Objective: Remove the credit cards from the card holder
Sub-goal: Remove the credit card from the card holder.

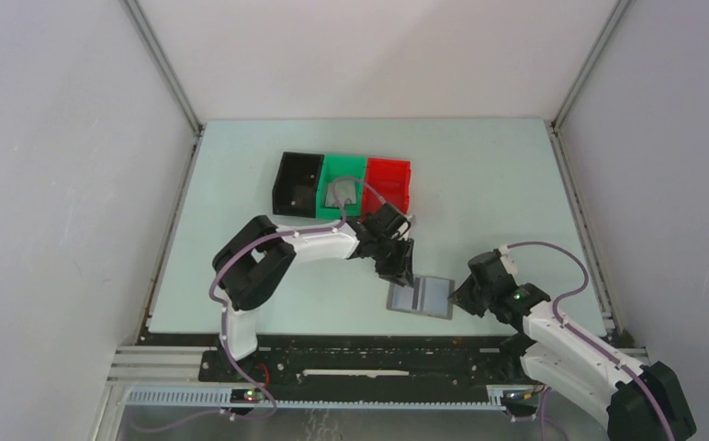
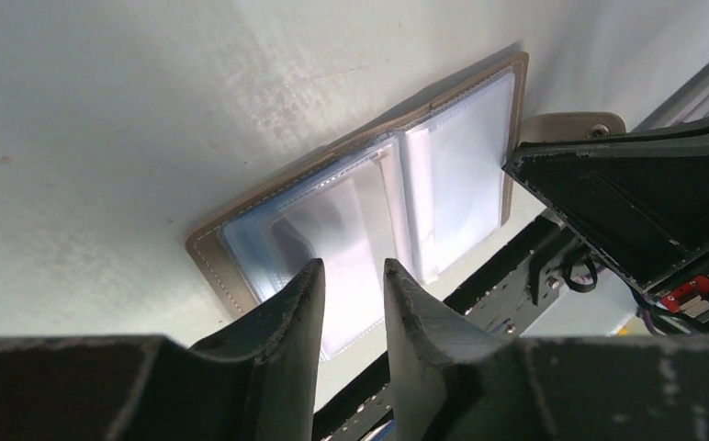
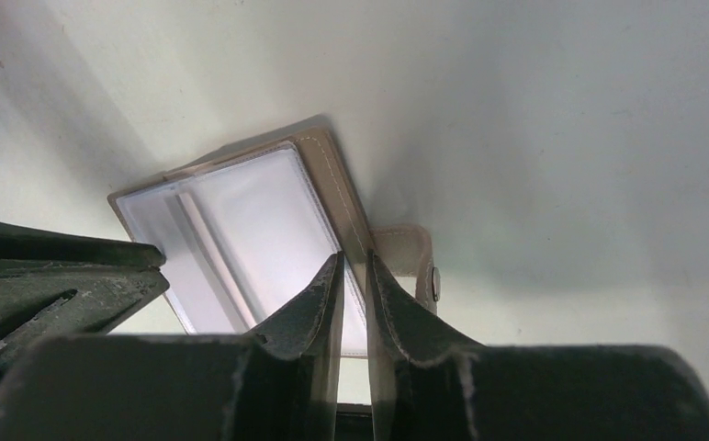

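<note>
The card holder (image 1: 420, 296) lies open on the table near the front edge, a tan cover with clear pockets (image 2: 378, 211) that shine white. Glare hides whether credit cards sit in the pockets. My left gripper (image 1: 397, 273) hovers over the holder's left half, its jaws (image 2: 354, 268) open with nothing between them. My right gripper (image 1: 458, 296) is at the holder's right edge (image 3: 241, 230), beside the closing tab (image 3: 410, 253). Its jaws (image 3: 354, 259) stand a narrow gap apart over the stitched edge. A flat grey card (image 1: 339, 194) lies in the green bin.
Three bins stand in a row behind the left arm: black (image 1: 298, 184), green (image 1: 342, 175) and red (image 1: 388, 184). The table's front rail (image 1: 360, 342) runs just below the holder. White walls enclose the table on three sides.
</note>
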